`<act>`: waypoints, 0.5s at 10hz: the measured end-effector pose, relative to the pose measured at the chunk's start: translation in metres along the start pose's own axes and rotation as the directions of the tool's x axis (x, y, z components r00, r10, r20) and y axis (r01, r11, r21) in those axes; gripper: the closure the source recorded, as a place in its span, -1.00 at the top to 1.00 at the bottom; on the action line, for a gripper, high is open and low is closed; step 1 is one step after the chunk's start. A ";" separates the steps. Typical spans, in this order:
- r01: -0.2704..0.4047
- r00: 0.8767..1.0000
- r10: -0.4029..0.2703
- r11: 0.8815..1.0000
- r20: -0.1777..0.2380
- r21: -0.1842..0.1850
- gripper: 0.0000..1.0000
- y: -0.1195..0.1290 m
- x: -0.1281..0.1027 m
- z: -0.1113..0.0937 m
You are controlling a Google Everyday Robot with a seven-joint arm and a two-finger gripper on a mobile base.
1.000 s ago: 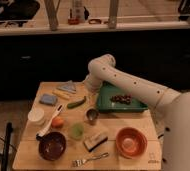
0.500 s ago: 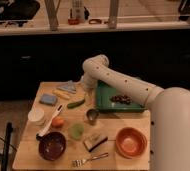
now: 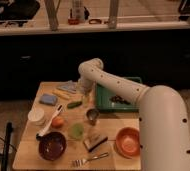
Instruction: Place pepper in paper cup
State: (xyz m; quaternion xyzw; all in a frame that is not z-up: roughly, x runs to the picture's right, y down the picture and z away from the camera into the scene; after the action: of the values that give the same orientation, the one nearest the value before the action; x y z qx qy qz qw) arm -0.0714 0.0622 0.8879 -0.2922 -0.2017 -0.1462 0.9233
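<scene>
The claw (image 3: 86, 96) hangs low over the worktop (image 3: 28, 146), just beside the pepper (image 3: 74, 104); spread or pressed together, I cannot tell. The pepper lies free, so this looks like the reach. The next move calls for grasping it, then carrying it left to the paper cup (image 3: 36, 116).

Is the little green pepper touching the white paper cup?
Apart. The camera view shows a wide stretch of table between the pepper and the paper cup. The gripper hangs close beside the pepper.
</scene>
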 end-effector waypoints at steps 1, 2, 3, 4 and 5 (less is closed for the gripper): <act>-0.013 1.000 0.013 1.000 -0.003 -0.011 0.60 -0.001 0.000 0.008; -0.027 1.000 0.026 0.999 -0.006 -0.025 0.60 -0.001 0.000 0.020; -0.039 0.999 0.039 0.998 -0.009 -0.040 0.60 0.000 0.000 0.030; -0.049 0.999 0.049 0.997 -0.012 -0.057 0.60 0.001 0.001 0.042; -0.056 0.998 0.055 0.996 -0.013 -0.068 0.60 0.001 0.001 0.049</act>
State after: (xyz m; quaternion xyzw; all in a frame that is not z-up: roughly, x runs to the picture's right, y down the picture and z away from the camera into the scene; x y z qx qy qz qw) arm -0.0841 0.0926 0.9245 -0.3281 -0.1830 -0.1289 0.9177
